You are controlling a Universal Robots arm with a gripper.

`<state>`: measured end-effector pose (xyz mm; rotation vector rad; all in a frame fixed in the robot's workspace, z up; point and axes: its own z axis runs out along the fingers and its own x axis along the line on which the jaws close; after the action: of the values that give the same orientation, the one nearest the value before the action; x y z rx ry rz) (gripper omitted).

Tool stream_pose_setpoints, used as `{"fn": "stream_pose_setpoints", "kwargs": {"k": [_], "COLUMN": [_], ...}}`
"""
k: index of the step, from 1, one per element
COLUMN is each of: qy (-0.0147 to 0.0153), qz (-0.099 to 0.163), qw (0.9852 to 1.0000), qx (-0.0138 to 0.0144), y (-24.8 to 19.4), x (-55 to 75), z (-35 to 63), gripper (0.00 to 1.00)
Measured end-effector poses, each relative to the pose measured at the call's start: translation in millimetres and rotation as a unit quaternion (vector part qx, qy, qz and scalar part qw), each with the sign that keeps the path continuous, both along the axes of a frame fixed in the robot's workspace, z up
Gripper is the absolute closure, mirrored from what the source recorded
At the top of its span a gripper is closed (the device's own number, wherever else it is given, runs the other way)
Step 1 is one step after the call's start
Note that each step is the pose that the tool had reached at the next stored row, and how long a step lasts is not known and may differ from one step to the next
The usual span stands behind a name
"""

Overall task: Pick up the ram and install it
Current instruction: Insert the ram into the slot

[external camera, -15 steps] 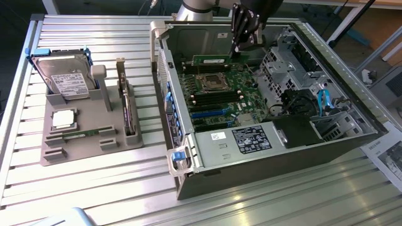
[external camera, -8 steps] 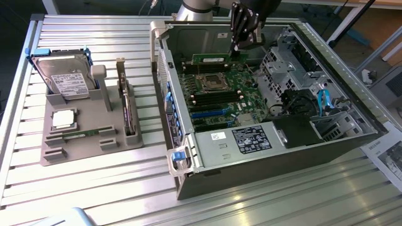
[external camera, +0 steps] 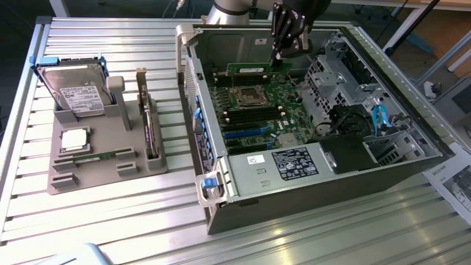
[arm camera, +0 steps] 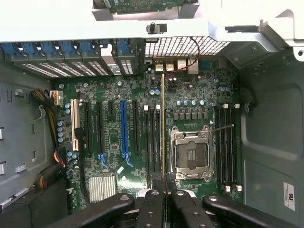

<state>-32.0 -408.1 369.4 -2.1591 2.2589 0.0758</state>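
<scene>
The gripper is clamping its fingers on the ram, taking it by one end, so the long green stick is hanging level inside the open computer case, above the motherboard. In the wrist view the stick is showing as a thin edge running along the dark memory slots just beside the processor socket. I judge it is being held edge-down and parallel to them for fitting. Whether it is touching a slot I cannot tell. Outside the case, a second stick is lying on the grey tray near the hard drive
</scene>
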Motion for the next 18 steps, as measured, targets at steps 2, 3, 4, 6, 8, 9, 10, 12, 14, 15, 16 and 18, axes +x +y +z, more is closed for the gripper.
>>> {"fn": "stream_pose_setpoints", "kwargs": {"k": [2,3,4,6,8,9,10,12,14,15,16,18], "qy": [0.0,0.0,0.0,0.0,0.0,0.0,0.0,0.0,0.0,0.0,0.0,0.0], "qz": [0.0,0.0,0.0,0.0,0.0,0.0,0.0,0.0,0.0,0.0,0.0,0.0], "qw": [1.0,1.0,1.0,1.0,1.0,1.0,1.0,1.0,1.0,1.0,1.0,1.0], "qx": [0.0,0.0,0.0001,0.0,0.0,0.0001,0.0,0.0001,0.0,0.0,0.0001,0.0002], "y": [0.2,0.3,0.4,0.5,0.6,0.6,0.6,0.7,0.7,0.7,0.8,0.7], "x": [3.9,6.5,8.8,12.6,17.4,20.4,23.1,25.7,25.8,25.8,25.9,25.8], "z": [-0.1,-0.1,-0.2,-0.2,-0.2,-0.3,-0.3,-0.3,-0.2,-0.3,-0.9,-2.4], "gripper": [0.88,0.88,0.88,0.88,0.88,0.88,0.88,0.88,0.88,0.88,0.88,0.88]}}
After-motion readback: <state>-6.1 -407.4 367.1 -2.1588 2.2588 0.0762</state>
